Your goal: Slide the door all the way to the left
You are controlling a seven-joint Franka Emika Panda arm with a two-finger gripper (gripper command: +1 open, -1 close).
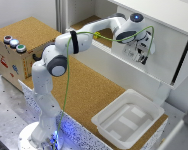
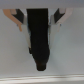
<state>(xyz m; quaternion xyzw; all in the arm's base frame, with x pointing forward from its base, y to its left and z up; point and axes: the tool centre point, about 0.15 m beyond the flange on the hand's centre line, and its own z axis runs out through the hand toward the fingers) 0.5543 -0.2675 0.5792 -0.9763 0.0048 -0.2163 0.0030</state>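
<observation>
While the arm reaches up to the cabinet, the gripper sits right against the door, the broad white panel that covers the right part of the cabinet's front below the fixed white top. Relative to that door, the white plastic bin lies well below on the cork-covered counter, and the box with coloured buttons stands far off toward the exterior view's left. In the wrist view a dark elongated bar, which I take to be the door's black handle, runs between the two fingers, whose pale tips flank it on either side against the flat white panel. The fingers look close about the handle, and they actually pinch it rather than merely straddle it. As a judgement, the door is a stiff, flat, fairly heavy sliding panel whose smooth face offers no purchase, so the handle is the only sensible place to take hold. It should ride along its track rather than lift, and a steady sideways pull kept parallel to the panel seems safest; any twist could jam it or let the fingers slip off the narrow handle.
</observation>
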